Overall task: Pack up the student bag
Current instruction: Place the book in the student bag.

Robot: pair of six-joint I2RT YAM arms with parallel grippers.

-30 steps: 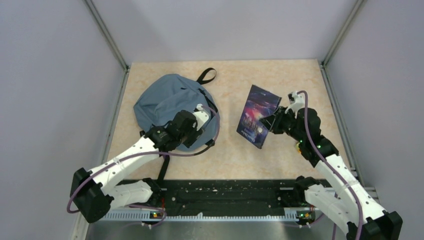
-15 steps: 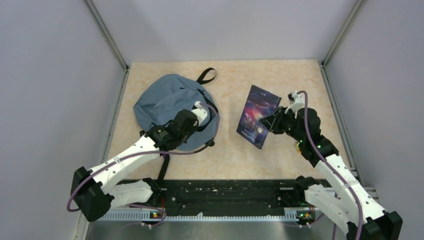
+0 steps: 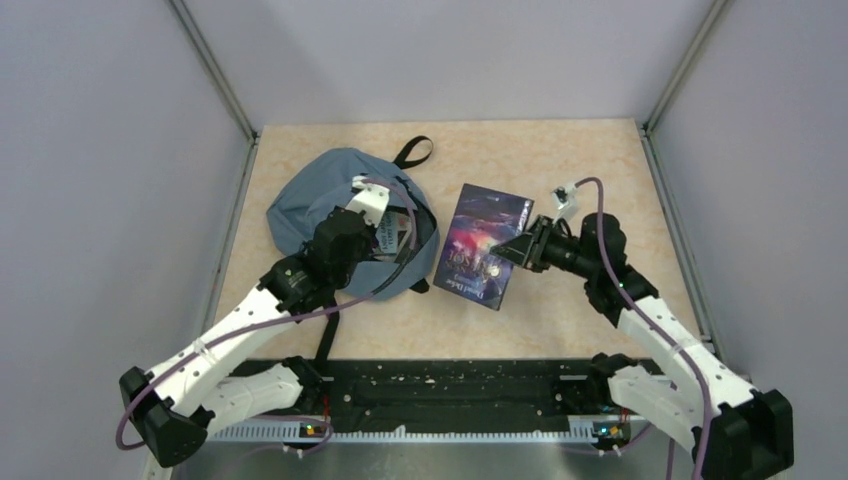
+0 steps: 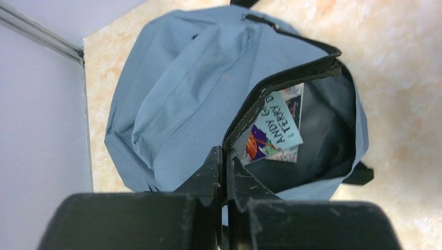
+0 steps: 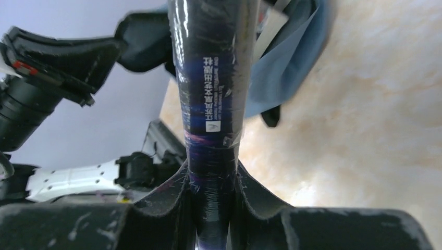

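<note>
Left claw is squeezed right down, jaws pressed together with no gap showing. Its tips sit on the black zipper edge of the large soft grey-blue fabric student bag, and it looks to be nipping that rim, flap raised, mouth gaping wide. The bag lies on the beige marbled tabletop, spread out ahead of and beneath the left claw, with its black top loop on the side farthest from it. Just beyond the tips, inside the opening, there's a thin light-blue paperback with dark lettering resting against the dark grey lining. Over to the right claw: parted only as far as the book's thickness, one finger clamped on each cover of a glossy dark purple book. The printed spine faces the wrist camera and the book rises straight out of the jaws. From above, that book reaches from the right claw's tips toward the bag, its far edge just beside the open mouth; whether they touch, I cannot tell. The two claws are near each other, with the purple book between them.
</note>
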